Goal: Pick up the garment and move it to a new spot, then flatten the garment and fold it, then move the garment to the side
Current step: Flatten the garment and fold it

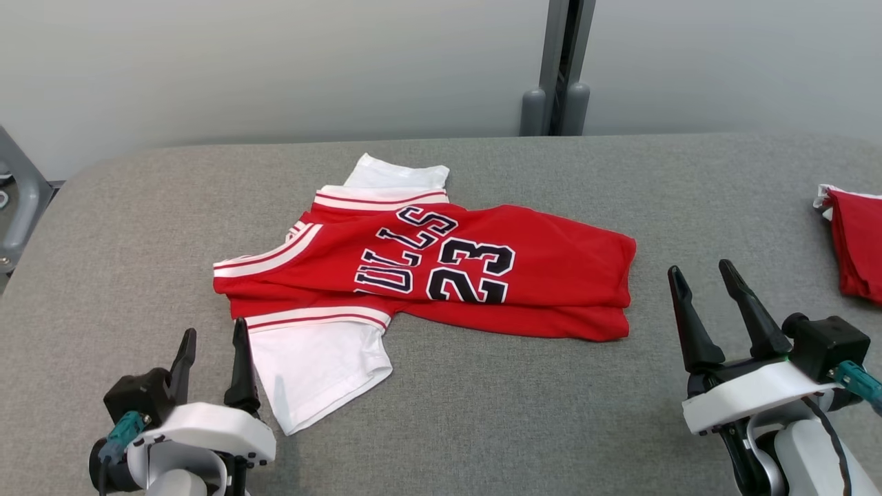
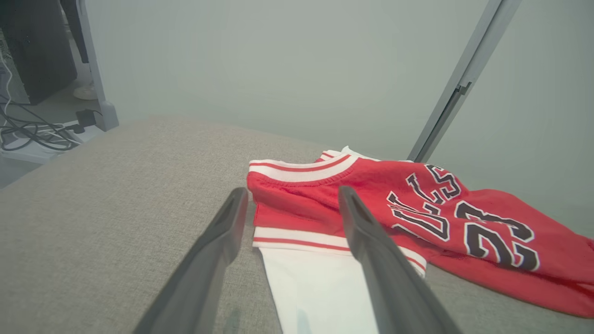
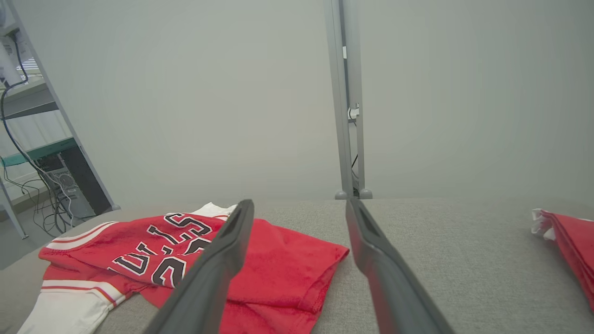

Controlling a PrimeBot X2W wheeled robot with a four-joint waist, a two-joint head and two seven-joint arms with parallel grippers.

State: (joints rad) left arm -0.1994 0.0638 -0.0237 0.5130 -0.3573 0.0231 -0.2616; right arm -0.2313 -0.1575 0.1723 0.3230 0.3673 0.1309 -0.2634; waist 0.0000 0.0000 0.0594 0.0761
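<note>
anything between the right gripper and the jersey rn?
No, the stretch is bare. The head view shows plain grey tabletop between the right gripper and the jersey. The folded red garment lies on the gripper's other side.

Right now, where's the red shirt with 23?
In the head view the red shirt lies near the middle of the grey table, its white sleeve beside the left claw.

garment (image 1: 427,269): middle of table (image 1: 482,413) | other cloth (image 1: 854,241): table's right edge | post (image 1: 558,69): behind table
</note>
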